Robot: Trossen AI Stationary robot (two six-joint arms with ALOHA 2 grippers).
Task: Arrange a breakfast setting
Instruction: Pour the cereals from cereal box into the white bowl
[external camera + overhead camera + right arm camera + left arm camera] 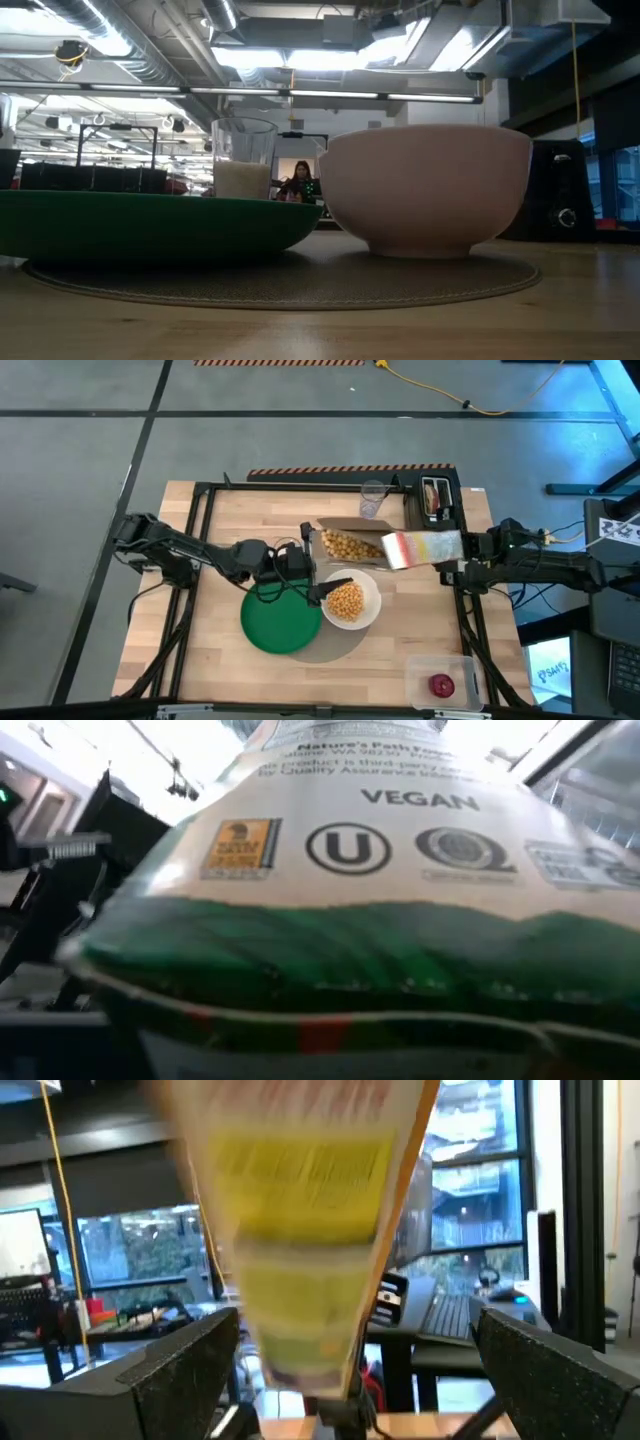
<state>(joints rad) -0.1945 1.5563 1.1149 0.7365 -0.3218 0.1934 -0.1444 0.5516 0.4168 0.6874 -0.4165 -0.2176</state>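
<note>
A white bowl [348, 602] of cereal and a round green plate [282, 624] rest on a round grey mat [325, 648]. Over the bowl's far side a cereal box [385, 547] hangs about level, its opened face showing cereal. My right gripper [466, 550] is shut on the box's right end. My left gripper [355, 1370] is open at the box's left end [318, 560], one finger on either side and gaps showing. A small glass [373, 500] stands at the far edge. A red apple [442, 685] lies in a clear tub. My right gripper holds the cereal box by its closed end [452, 548], coming about level from the table's right, along the box's length. The box's printed face [360, 850] fills the wrist view and hides the fingers. The box is lifted clear of the table, its opened end toward the left.
A black toaster [435, 500] stands at the far edge, right of the glass. The clear tub [440, 678] sits at the near right corner. A black frame [200, 560] runs around the tabletop. In the low view the bowl [425, 190], plate [150, 225] and glass [243, 160] stand close together.
</note>
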